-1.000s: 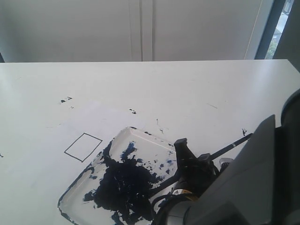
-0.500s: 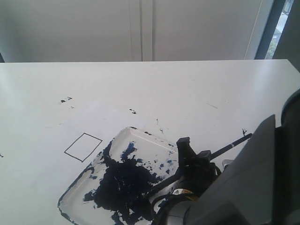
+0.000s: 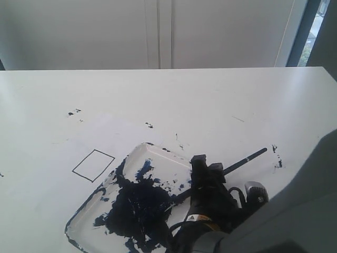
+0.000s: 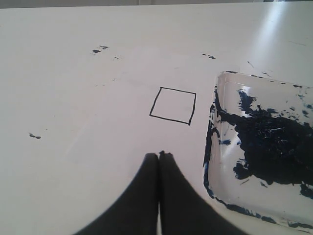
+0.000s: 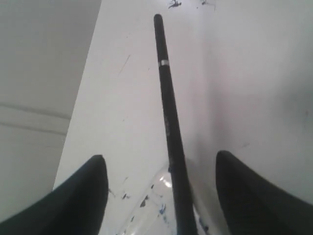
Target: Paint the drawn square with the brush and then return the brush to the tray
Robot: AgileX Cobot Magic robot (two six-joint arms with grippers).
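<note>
The blank drawn square [image 3: 93, 165] [image 4: 173, 105] lies on the white paper just left of the tray [image 3: 158, 149] [image 4: 215, 147], which is smeared with dark blue-black paint. The thin black brush [image 3: 245, 159] [image 5: 166, 98] slants across the tray's right rim, its handle pointing out over the table and its tip end showing left of the gripper, at the tray's dark paint. My right gripper [image 3: 206, 165] [image 5: 160, 156] is open, its fingers standing either side of the brush shaft with a gap on each side. My left gripper [image 4: 159, 154] is shut and empty, hovering over paper short of the square.
Small paint specks [image 3: 73, 112] [image 3: 150, 125] dot the table behind the square, with more near the brush's handle end [image 3: 276, 163]. A pale wall stands behind the table's far edge [image 3: 168, 69]. My right arm's grey body [image 3: 295, 211] fills the lower right corner.
The right gripper and arm have shifted left over the tray's right rim. The brush's handle end has moved left, and the brush keeps about the same slant.
</note>
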